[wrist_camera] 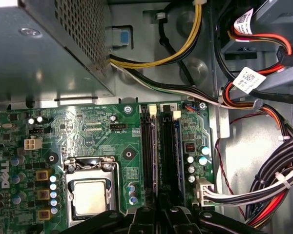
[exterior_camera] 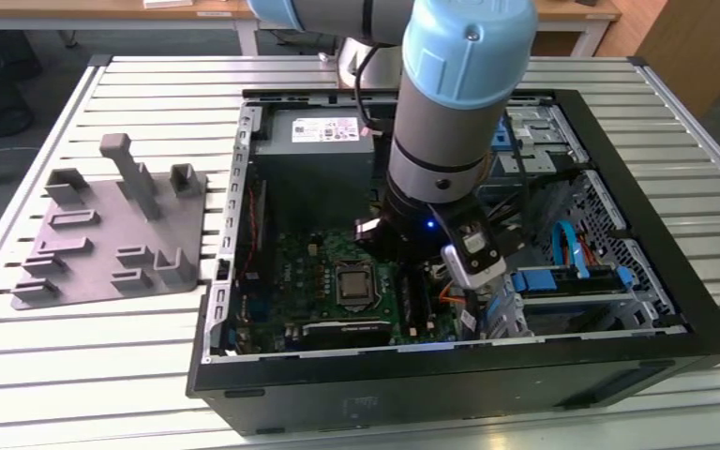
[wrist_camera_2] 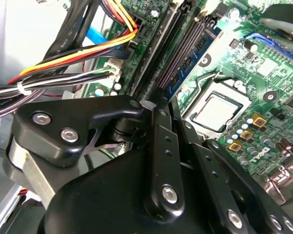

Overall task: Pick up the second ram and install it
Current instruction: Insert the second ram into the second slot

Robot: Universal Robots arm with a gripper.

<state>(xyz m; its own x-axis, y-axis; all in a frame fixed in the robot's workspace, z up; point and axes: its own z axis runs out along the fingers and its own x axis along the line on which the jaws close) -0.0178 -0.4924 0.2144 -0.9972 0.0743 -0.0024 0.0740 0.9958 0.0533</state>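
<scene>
As the arm [exterior_camera: 460, 122] reaches straight down into the open computer case [exterior_camera: 673, 281] on the tabletop [exterior_camera: 147, 84], the tool [wrist_camera_2: 158, 105] hangs low over the motherboard [wrist_camera: 88, 126], just beside the processor socket [wrist_camera_2: 217, 109]. This position makes sense, because the long memory slots [wrist_camera_2: 154, 53] run along that side of the socket. In the second wrist view the two fingers [wrist_camera_2: 161, 141] are drawn nearly together, with only a thin gap between them. A narrow blue strip comes out from between their tips and lies along the slot row nearest the socket. I judge this strip to be the second ram [wrist_camera_2: 198, 53], held on its edge so that it lines up with the slot. Whether it is already pressed fully home, or only rests on the slot, I cannot tell. The bundle of cables [wrist_camera_2: 63, 63] lies on the far side of the slots from the socket, apart from the fingers. Well away from the socket, outside the case, a grey fixture [exterior_camera: 110, 234] stands on the tabletop, and no stick is seen on it
</scene>
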